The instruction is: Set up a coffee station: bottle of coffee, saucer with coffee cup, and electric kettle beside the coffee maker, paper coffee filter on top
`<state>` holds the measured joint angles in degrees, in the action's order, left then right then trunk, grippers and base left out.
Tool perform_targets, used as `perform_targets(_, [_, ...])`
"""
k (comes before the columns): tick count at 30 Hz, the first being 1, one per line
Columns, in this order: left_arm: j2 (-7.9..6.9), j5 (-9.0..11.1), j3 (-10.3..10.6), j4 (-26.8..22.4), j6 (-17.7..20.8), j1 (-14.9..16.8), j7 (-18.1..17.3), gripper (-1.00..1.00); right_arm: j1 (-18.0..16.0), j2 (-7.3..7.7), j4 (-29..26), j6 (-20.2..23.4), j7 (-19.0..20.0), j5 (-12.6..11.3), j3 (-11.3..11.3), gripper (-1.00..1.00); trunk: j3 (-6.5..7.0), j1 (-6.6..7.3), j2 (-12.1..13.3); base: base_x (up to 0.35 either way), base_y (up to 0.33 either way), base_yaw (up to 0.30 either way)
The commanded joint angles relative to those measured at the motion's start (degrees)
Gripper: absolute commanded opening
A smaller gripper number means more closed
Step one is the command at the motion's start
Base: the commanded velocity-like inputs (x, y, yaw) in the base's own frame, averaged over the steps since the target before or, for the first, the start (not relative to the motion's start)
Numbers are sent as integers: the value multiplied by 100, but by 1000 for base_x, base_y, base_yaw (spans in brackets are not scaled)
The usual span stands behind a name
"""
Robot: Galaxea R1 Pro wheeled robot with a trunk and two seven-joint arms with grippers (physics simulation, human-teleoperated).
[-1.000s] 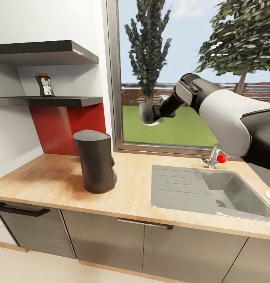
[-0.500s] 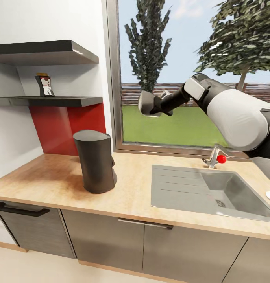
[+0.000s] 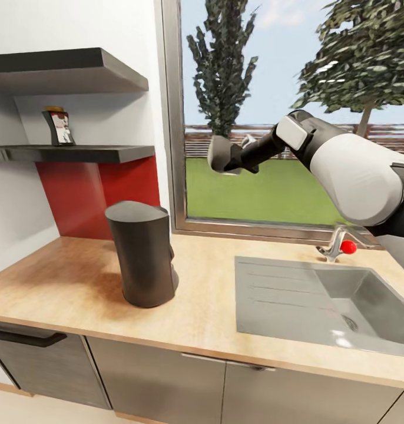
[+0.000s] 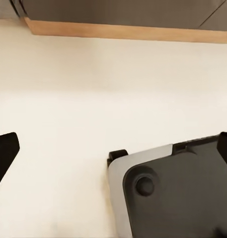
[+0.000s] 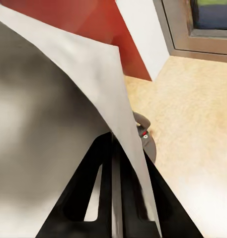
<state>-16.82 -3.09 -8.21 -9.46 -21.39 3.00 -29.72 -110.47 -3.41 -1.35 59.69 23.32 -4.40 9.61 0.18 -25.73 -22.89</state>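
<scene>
Below and to the left of my right end effector (image 3: 224,158) stands the dark cylindrical coffee maker (image 3: 141,253) on the light wooden surface (image 3: 208,306). My right end effector is clamped on the white paper coffee filter (image 5: 53,119), held high, I judge, to clear the machine's top before placement. My left end effector is open and empty. Farther left, the small coffee bottle (image 3: 57,126) sits on the dark shelf (image 3: 78,153).
</scene>
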Motion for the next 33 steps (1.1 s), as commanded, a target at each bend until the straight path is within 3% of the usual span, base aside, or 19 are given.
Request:
perform_targets(1, [5,-30,-47,6,-14,3,-13,100,4,-1,-6,31,-38,-61,0,-100,-2,-5,-3,294,215,0])
perform_targets(8, [11,-25,-49,6,-14,3,14,100,30,-5,-3,31,-38,-61,-3,-100,-2,-5,-3,197,147,0])
perform_targets(33, [12,-25,-58,-10,-14,7,7,100,284,-54,-12,31,-35,-84,14,-100,-16,-5,-3,5,3,108])
